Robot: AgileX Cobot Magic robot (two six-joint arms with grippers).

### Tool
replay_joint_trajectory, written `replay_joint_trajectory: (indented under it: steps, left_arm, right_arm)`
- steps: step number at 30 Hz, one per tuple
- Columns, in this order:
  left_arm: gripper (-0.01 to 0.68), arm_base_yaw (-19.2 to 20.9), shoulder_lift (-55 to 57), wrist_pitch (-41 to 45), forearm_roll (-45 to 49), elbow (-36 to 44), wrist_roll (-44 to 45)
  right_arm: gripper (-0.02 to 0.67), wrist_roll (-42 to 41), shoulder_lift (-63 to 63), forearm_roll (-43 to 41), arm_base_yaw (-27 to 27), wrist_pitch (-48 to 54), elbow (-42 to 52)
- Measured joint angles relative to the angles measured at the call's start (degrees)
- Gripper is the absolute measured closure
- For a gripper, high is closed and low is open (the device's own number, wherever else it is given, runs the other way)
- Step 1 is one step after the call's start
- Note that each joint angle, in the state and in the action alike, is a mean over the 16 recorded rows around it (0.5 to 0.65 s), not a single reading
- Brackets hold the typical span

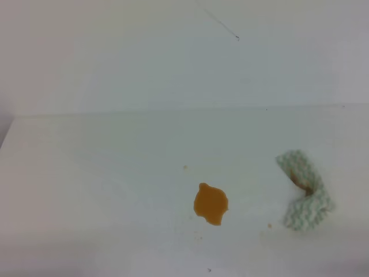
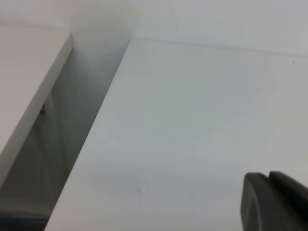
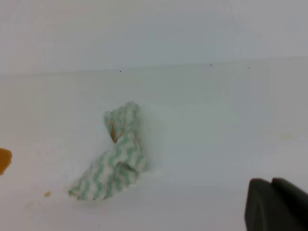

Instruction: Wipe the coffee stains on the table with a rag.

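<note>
The coffee stain [image 1: 210, 203] is an orange-brown blob on the white table [image 1: 104, 173], near the front middle, with tiny brown specks around it. The rag [image 1: 302, 190], white with green zigzag stripes and a brown smudge, lies crumpled to the right of the stain and apart from it. In the right wrist view the rag [image 3: 118, 154] sits left of centre and the stain [image 3: 4, 160] shows at the left edge. Neither gripper shows in the exterior high view. Only a dark finger part shows at the lower right of the left wrist view [image 2: 272, 202] and of the right wrist view [image 3: 274, 204], and nothing is held there.
A pale wall [image 1: 173, 52] rises behind the table. In the left wrist view the table's left edge [image 2: 103, 125] drops into a shadowed gap, with a white panel [image 2: 29, 106] beyond it. A brown speck [image 3: 47, 194] lies near the rag.
</note>
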Motion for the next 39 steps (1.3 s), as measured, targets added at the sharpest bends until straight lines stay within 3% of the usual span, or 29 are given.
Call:
replay_joint_trajectory:
  steps: [17,39]
  left_arm:
    - [0.672,0.00,0.00,0.00,-0.01,0.00,0.00]
    - [0.672,0.00,0.00,0.00,-0.11,0.00,0.00]
  right_arm:
    - [0.652,-0.08,0.08,0.13,0.00,-2.38,0.00]
    - [0.652,0.31,1.00,7.24,0.03,-19.50,-3.41]
